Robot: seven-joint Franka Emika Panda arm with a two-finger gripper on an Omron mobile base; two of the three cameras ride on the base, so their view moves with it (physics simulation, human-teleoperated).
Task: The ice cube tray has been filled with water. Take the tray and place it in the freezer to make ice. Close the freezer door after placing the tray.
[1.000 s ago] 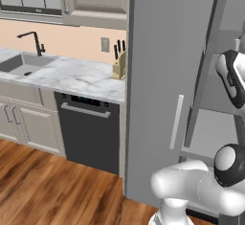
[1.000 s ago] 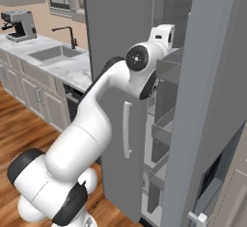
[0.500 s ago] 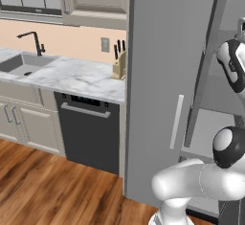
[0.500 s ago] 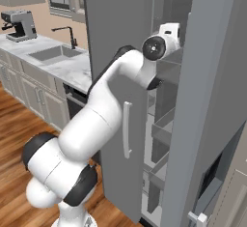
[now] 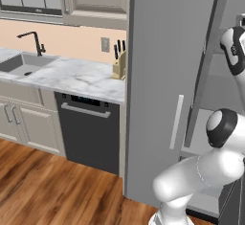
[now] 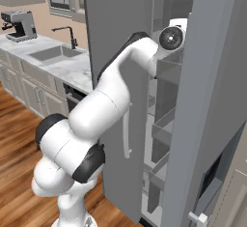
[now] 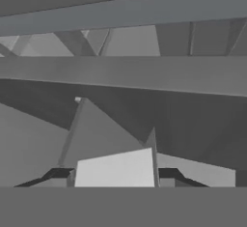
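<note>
Tool (image 7: 116,177) is clamped shut on the pale ice cube tray (image 7: 116,165), inside the freezer (image 6: 166,100) above a shelf (image 7: 120,74); likely stiff, light and spill-prone, so best held level by its rim.

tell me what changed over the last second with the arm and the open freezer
The white robot arm reached further up and deeper into the grey freezer, its wrist passing in between the pale shelves. The gripper is shut on a pale flat slab, apparently the ice cube tray. The freezer door stayed open; the marble counter and knife block are unchanged.
</note>
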